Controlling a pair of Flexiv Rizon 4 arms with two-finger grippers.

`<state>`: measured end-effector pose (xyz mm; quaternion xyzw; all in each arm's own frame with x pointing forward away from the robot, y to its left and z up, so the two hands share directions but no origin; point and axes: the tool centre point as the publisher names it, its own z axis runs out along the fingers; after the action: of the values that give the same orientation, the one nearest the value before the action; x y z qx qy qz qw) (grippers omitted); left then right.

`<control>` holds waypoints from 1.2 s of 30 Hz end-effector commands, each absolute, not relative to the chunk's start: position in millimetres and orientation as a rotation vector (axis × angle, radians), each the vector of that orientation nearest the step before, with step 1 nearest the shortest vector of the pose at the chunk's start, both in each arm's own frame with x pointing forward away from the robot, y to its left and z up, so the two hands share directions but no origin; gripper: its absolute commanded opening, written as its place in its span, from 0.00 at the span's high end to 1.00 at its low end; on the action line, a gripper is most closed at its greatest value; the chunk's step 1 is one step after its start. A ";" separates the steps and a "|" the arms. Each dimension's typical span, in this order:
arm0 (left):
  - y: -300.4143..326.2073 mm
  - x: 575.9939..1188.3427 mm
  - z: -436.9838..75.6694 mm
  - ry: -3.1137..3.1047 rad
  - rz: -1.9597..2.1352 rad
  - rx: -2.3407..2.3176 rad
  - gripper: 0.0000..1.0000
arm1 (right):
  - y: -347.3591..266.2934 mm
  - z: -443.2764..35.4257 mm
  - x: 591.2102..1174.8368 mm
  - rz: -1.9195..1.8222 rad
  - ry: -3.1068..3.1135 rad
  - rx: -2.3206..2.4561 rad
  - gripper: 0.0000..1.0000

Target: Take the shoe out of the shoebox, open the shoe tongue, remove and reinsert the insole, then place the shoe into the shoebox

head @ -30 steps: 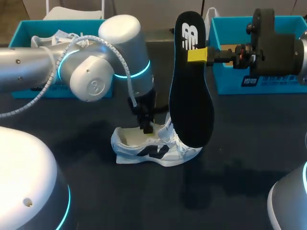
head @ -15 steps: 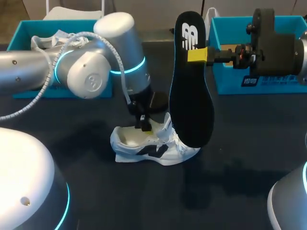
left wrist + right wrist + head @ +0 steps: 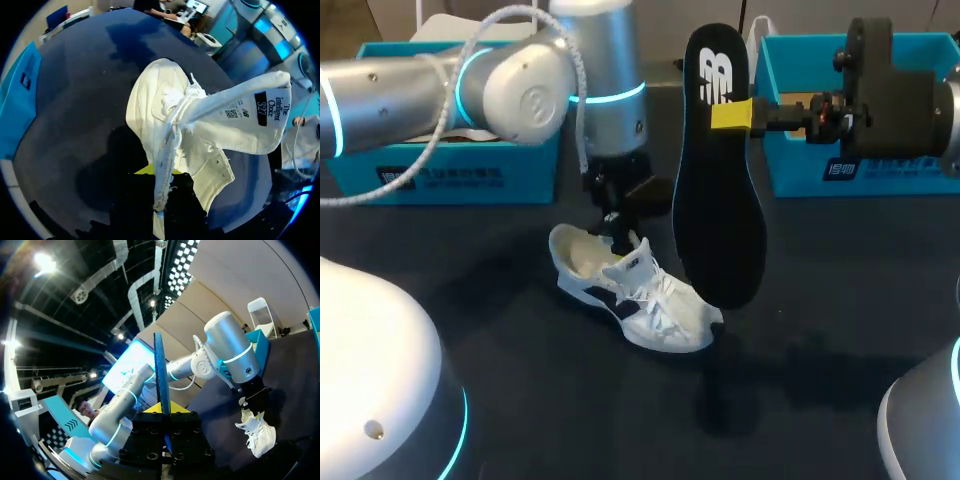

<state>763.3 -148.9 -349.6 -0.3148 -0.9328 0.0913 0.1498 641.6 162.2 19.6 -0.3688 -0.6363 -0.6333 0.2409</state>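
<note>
Dark matte table (image 3: 840,290) in soft light, blurred grey shadows pooled across its black top.

Robotics lab, left arm (image 3: 520,90) and right arm (image 3: 905,100) over a dark table (image 3: 820,320), teal shoeboxes (image 3: 470,178)

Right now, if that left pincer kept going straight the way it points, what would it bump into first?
The white shoe: the left pincer points down and is already clamped on an edge of its upper, as far as the wrist view shows. Right beneath that lies the dark table.
</note>
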 end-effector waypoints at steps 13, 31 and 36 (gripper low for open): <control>-140.6 760.1 -310.8 -2.379 0.107 -1.817 1.00 | 164.6 19.1 643.1 -1.731 -1.741 -1.010 1.00; -151.8 759.3 -315.0 -2.247 0.040 -1.867 1.00 | 164.6 19.1 643.1 -1.731 -1.741 -1.010 1.00; -161.9 763.9 -317.0 -2.127 0.025 -1.895 1.00 | 164.6 19.1 643.1 -1.731 -1.741 -1.010 1.00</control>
<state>752.0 -146.0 -315.7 -0.6553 -0.7472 0.0241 0.1082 641.6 162.2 19.6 -0.3688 -0.6363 -0.6333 0.2409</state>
